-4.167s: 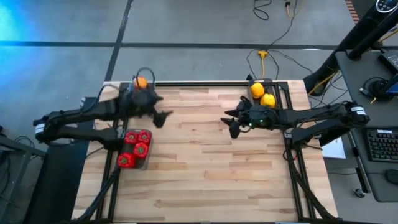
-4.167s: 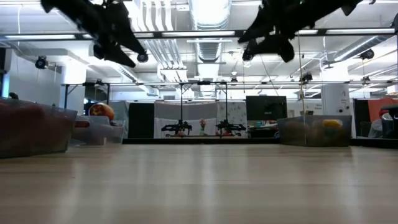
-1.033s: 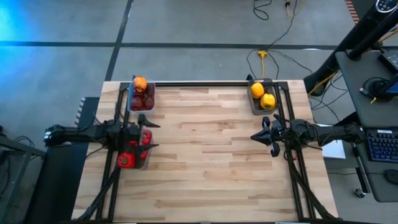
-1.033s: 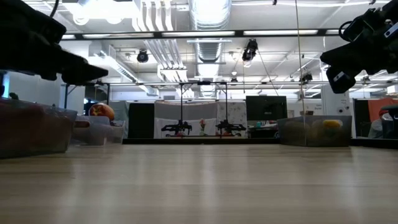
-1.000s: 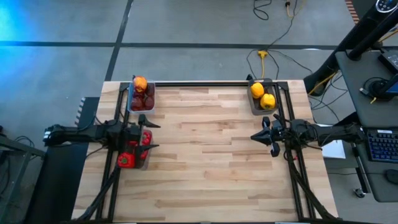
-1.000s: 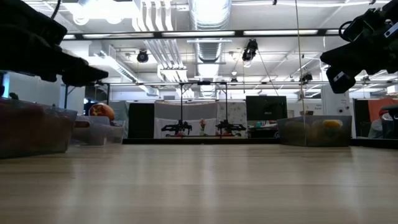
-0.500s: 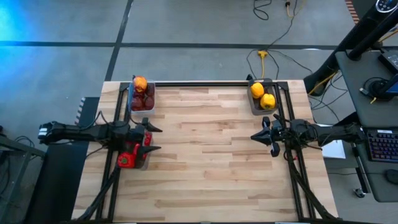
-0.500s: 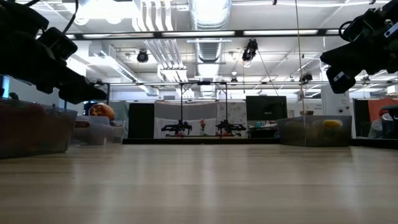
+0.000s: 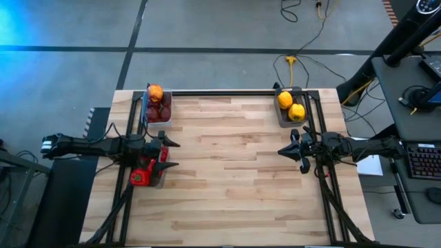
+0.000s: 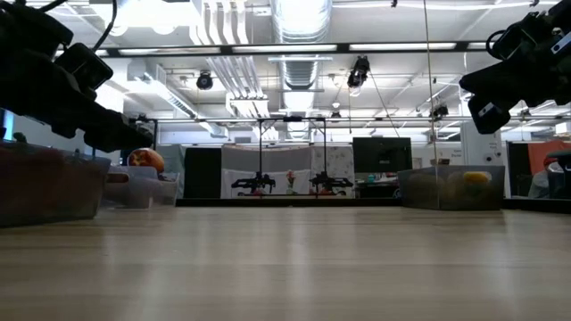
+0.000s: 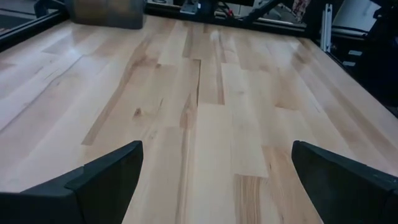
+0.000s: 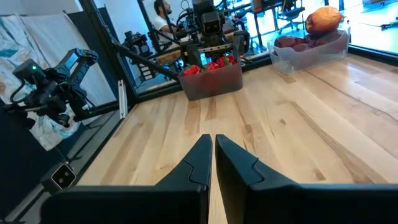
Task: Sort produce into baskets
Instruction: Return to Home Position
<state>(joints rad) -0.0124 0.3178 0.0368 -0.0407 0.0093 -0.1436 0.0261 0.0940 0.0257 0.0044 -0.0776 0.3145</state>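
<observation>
Three baskets hold the produce. One with red peppers (image 9: 141, 176) stands at the table's left edge. One at the far left (image 9: 157, 109) holds maroon pieces and an orange-red one (image 12: 323, 18). One at the far right (image 9: 290, 109) holds yellow pieces. My left gripper (image 9: 172, 153) hangs open and holds nothing; it is just above the red pepper basket and partly hides it. Only bare table shows between its fingers (image 11: 217, 149). My right gripper (image 9: 284, 149) is shut at the right edge, clear of the table (image 12: 212, 155).
The wooden tabletop (image 9: 227, 179) between the arms is bare. Black frame rails (image 9: 234, 92) run along the far edge and the sides. A desk with a keyboard (image 9: 420, 162) stands beyond the right edge. A person (image 12: 163, 9) shows in the room behind the left arm.
My left gripper has sunk a little over the red pepper basket, tipped its fingers downward and rolled slightly; it stays open. The produce and baskets have not moved.
</observation>
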